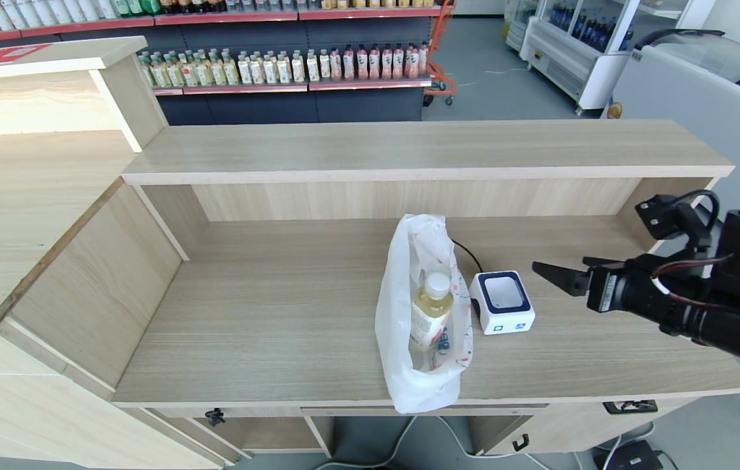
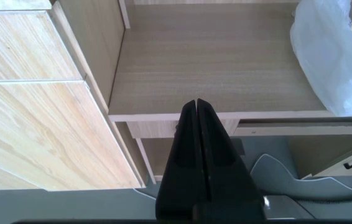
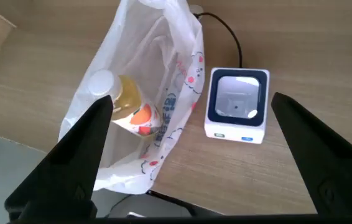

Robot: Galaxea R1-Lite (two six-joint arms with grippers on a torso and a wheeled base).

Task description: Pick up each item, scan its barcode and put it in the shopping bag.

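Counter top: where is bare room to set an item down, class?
Bare: the wide stretch of counter between the left side wall and the shopping bag, and a smaller patch right of the scanner. Crowded: bag and scanner stand close together.

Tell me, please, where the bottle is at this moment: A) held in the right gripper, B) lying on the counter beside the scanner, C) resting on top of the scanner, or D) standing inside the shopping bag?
D: the bottle stands upright inside the shopping bag, beside the scanner, while the right gripper is open and holds nothing.
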